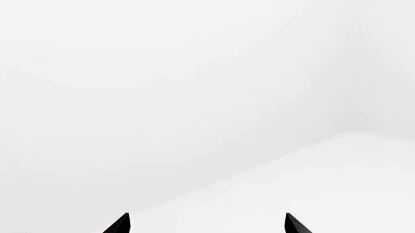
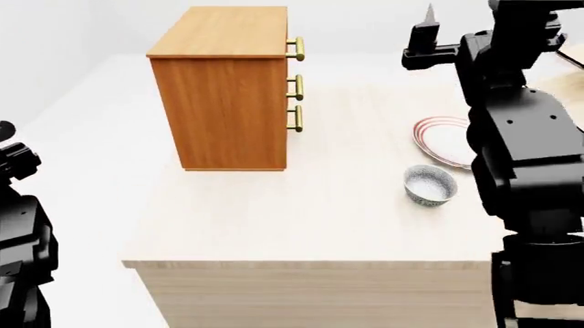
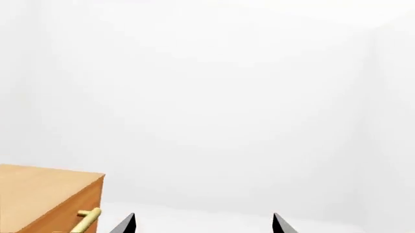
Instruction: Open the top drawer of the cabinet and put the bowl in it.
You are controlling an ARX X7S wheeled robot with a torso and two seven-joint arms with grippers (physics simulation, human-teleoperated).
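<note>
The cabinet (image 2: 219,89) stands on the far left part of the pale wooden table (image 2: 301,232), its three drawers facing right. The top drawer's brass handle (image 2: 297,48) lines up with the two below it, so the top drawer is shut. The bowl (image 2: 430,184) sits upright on the table, right of the cabinet and nearer me. My right gripper (image 2: 429,24) is raised high, right of the cabinet top, open and empty (image 3: 203,224); its wrist view shows the cabinet's top corner (image 3: 39,194) and top handle (image 3: 87,217). My left gripper (image 1: 207,224) is open and empty, facing only white surroundings.
A flat white plate with red rings (image 2: 444,140) lies behind the bowl, partly hidden by my right arm (image 2: 524,150). My left arm (image 2: 18,239) hangs low beside the table's left front corner. The table's front edge (image 2: 310,266) is still some way ahead of me.
</note>
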